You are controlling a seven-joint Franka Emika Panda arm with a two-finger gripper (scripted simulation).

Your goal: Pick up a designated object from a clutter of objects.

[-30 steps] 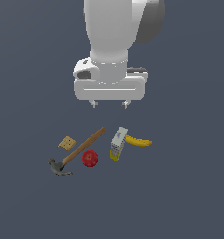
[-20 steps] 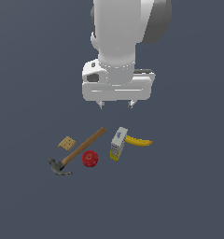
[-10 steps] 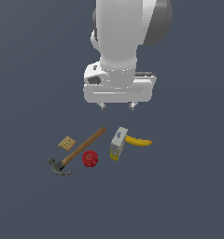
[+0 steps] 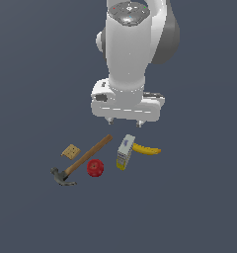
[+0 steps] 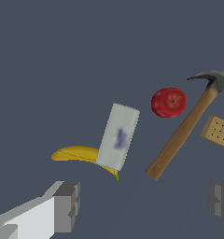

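White-grey card with a yellow end, the small carton (image 4: 125, 152) is lying on the floor between the hammer's wooden handle (image 4: 89, 156) and the banana (image 4: 146, 149), overlapping the banana; it is likely light and stiff, with smooth sides, so gripping across its long flat sides looks best; the gripper (image 4: 124, 121) is hovering above it, jaws spread wide, holding and touching nothing.

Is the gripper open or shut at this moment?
Open. In the wrist view the gripper has its two fingers far apart with nothing between them; the box lies untouched, partly over the banana.
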